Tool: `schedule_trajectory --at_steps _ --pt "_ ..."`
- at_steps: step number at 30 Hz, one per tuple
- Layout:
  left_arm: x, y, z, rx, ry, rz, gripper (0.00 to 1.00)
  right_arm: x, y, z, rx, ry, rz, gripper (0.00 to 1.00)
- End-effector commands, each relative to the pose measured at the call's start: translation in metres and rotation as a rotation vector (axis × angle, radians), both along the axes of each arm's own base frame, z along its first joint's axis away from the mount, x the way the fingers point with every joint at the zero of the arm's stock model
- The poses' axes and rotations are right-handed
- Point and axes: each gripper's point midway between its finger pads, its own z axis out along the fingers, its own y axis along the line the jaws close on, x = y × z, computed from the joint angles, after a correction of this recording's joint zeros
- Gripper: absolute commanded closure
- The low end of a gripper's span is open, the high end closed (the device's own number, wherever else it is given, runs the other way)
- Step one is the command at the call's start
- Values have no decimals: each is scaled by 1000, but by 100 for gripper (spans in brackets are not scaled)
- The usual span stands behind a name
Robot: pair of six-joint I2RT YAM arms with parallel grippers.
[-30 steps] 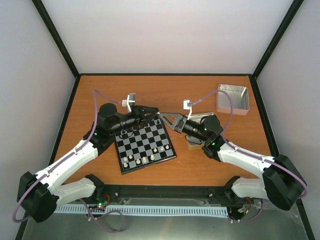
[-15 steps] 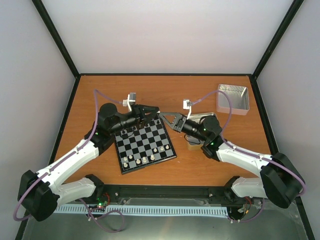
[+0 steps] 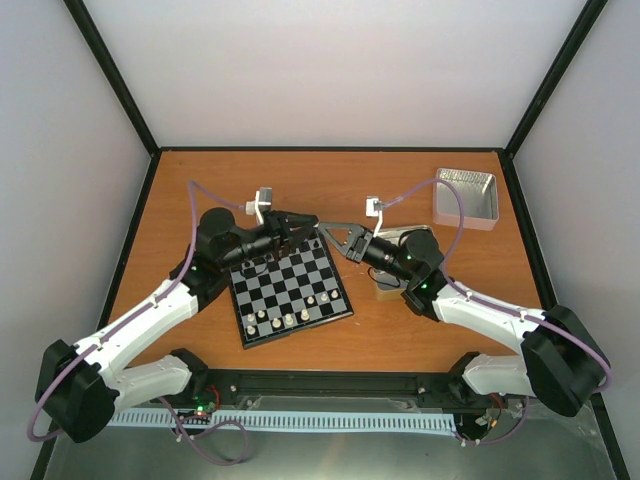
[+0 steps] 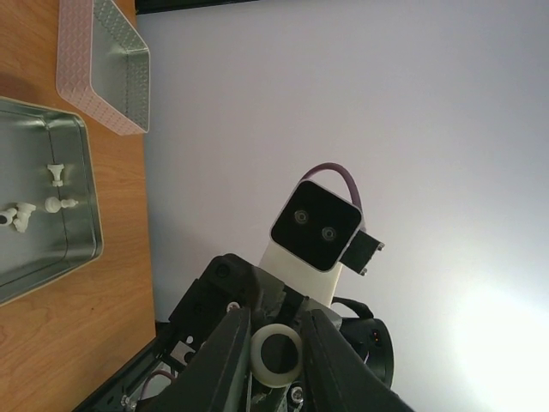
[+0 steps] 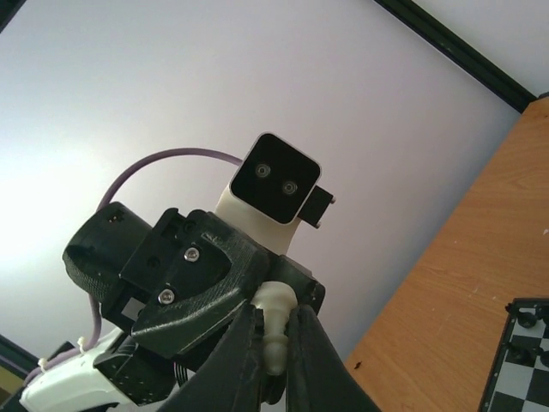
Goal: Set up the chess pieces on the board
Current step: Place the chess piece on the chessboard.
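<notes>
Several cream chess pieces (image 3: pixel 290 318) stand on the board (image 3: pixel 297 277), near rows; a few lie in the tin (image 4: pixel 93 215). Above its far edge, left gripper (image 4: pixel 274 356) and right gripper (image 5: pixel 273 348) both pinch one white piece (image 5: pixel 276 319).

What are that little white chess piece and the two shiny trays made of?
The chess piece looks like moulded plastic: cream, smooth, softly glossy. The near tray seems thin metal: silvery, reflective, with a rolled rim. The far tray looks alike inside, though its outer wall appears pinkish and patterned.
</notes>
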Motion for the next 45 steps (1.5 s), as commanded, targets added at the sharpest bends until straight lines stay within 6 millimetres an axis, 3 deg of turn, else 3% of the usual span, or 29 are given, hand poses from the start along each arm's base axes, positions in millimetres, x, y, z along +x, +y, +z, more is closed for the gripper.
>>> schedule_trajectory --at_steps 1,3,4,7,10,16,19,23,31,35,45 --pt "5 3 4 6 -12 27 82 -1 2 15 10 -37 -4 95" --pt "8 6 3 30 -19 51 71 0 2 9 -17 -20 -7 97" --pt "11 8 1 54 -23 72 60 2 3 5 -36 -9 -13 97" --pt "22 25 -11 185 -57 189 42 9 4 -28 -194 74 -40 97" --pt "30 61 -40 387 -59 352 31 13 4 -69 -434 129 -44 97" --pt "20 143 -75 820 -129 585 22 6 -26 -146 -1016 207 -51 97" --pt "9 173 -78 982 -192 637 19 -6 -24 -172 -1174 236 16 97" --pt "-8 204 -73 1134 -241 672 18 -17 -2 -187 -1347 195 80 97" --pt "-32 232 -57 1138 -303 753 16 -30 49 -211 -1536 137 209 97" --pt "-38 244 -51 1115 -301 819 16 -35 56 -224 -1600 157 250 97" --pt "-40 244 -52 1106 -303 820 16 -45 68 -253 -1656 189 353 96"
